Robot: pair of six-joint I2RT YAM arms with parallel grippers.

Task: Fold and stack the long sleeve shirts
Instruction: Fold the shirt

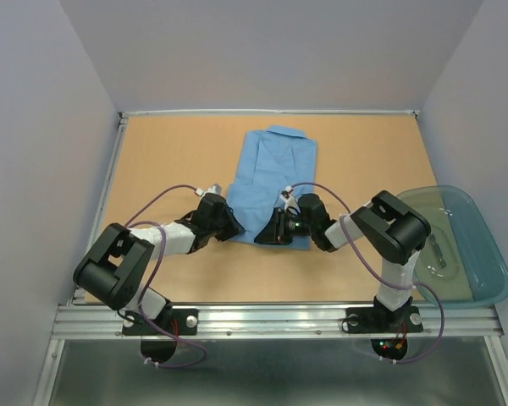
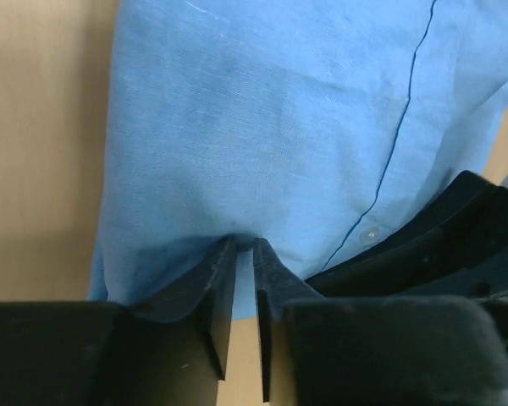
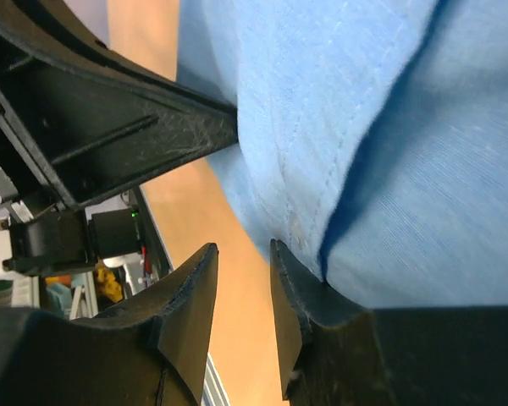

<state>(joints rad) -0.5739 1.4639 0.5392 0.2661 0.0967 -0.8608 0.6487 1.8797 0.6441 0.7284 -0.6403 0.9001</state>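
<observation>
One light blue long sleeve shirt [image 1: 275, 173] lies on the tan table, folded into a narrow strip with its collar at the far end. My left gripper [image 1: 234, 228] is at the shirt's near left corner. In the left wrist view its fingers [image 2: 245, 245] are nearly closed, with the hem of the shirt [image 2: 262, 127] pinched between the tips. My right gripper [image 1: 267, 235] is at the near hem, just right of the left one. In the right wrist view its fingers [image 3: 244, 247] stand apart over bare table, and the shirt [image 3: 389, 127] lies against the outside of the right finger.
A translucent teal tub [image 1: 483, 254] sits at the right edge of the table with a small object inside. White walls close in the table on three sides. A metal rail [image 1: 279, 320] runs along the near edge. The two grippers are close together.
</observation>
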